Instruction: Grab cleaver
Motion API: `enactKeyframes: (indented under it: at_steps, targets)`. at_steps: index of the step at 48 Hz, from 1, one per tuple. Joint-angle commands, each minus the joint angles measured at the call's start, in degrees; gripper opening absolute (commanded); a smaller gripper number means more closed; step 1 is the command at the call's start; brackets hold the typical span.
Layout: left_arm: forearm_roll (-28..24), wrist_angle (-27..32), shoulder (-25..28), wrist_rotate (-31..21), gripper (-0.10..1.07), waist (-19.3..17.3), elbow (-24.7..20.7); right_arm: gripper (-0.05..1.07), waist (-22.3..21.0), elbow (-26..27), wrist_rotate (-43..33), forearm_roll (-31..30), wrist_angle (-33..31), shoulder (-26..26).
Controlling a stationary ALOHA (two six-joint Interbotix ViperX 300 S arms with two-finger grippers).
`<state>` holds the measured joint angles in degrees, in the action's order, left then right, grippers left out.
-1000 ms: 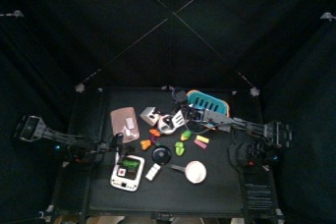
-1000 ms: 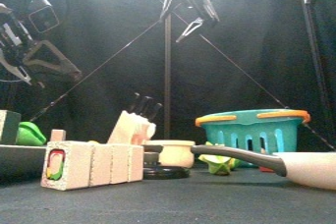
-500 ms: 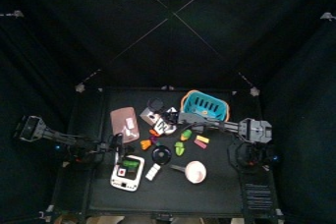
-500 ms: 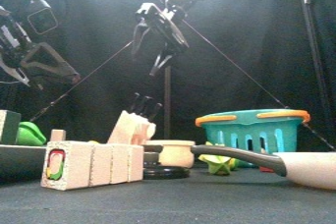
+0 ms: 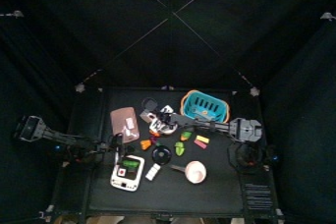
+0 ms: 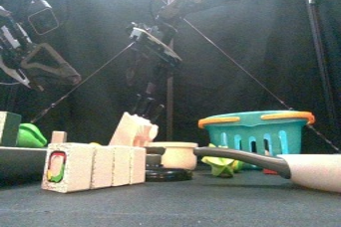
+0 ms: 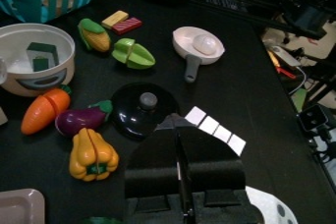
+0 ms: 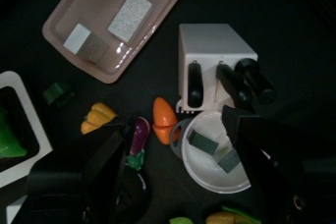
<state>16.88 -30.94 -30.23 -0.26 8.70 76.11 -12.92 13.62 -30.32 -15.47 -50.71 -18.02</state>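
A white knife block point(image 8: 217, 49) stands on the table with three black handles point(image 8: 245, 79) sticking out of it. All blades are hidden, so I cannot tell which handle is the cleaver's. My right gripper point(image 8: 184, 181) hangs open above the block, jaws spread wide with nothing between them. The front view shows that gripper point(image 6: 150, 57) well above the block point(image 6: 134, 131). My left gripper point(image 7: 184, 181) rests shut at the table's left side, over toy vegetables.
A pink tray point(image 8: 118, 20) lies beside the block, and a white bowl point(image 8: 217, 151), a carrot point(image 8: 163, 120) and an eggplant point(image 8: 138, 140) lie close by. A teal basket point(image 5: 201, 102) stands at the back right. A pan point(image 6: 317, 169) sits at the front right.
My right arm has swung left from above the teal basket to above the knife block and come lower. Its jaws stayed open. The left arm has not moved.
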Motion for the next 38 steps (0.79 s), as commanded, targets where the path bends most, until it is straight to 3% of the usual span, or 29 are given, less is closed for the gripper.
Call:
enactKeyframes:
  at_steps: [1,38]
  targets:
    - [0.1,-0.4,0.0,0.1,0.12,-0.1,-0.4,0.99,-0.1,2.6,-0.1,-1.2,0.3,0.3]
    - [0.1,-0.3,0.0,0.1,0.12,-0.1,-0.2,0.84,-0.5,3.5,0.1,-2.9,-0.2,-2.8]
